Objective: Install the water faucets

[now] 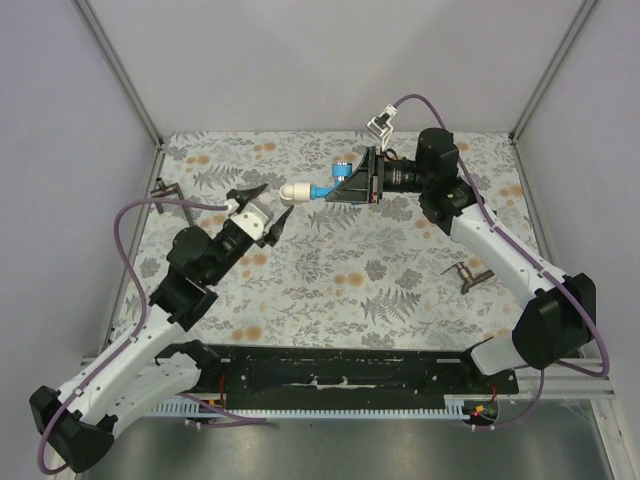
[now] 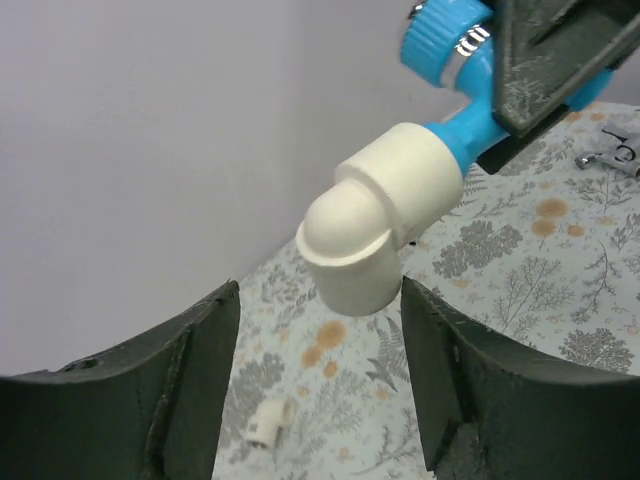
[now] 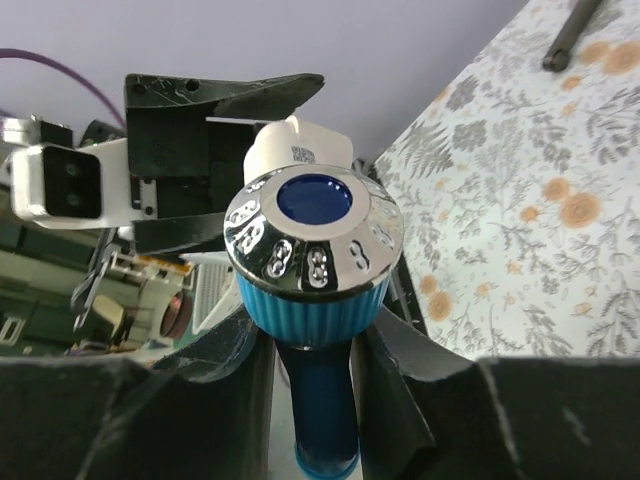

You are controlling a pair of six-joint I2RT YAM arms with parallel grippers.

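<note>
My right gripper (image 1: 348,186) is shut on the bright blue faucet (image 1: 328,188) and holds it above the table, gripping its stem (image 3: 320,400) just below the chrome-capped knob (image 3: 313,240). A white elbow fitting (image 1: 297,192) sits on the faucet's end. My left gripper (image 1: 267,208) is open and empty, its fingers (image 2: 190,380) spread just short of the elbow (image 2: 375,225), which hangs between and beyond the tips. The blue faucet (image 2: 455,60) shows at the top of the left wrist view. The orange faucet is out of view.
A second white elbow fitting (image 2: 268,422) lies on the floral mat below the left gripper. Dark metal brackets lie at the left edge (image 1: 165,187) and at the right (image 1: 468,273). Frame posts and grey walls bound the table.
</note>
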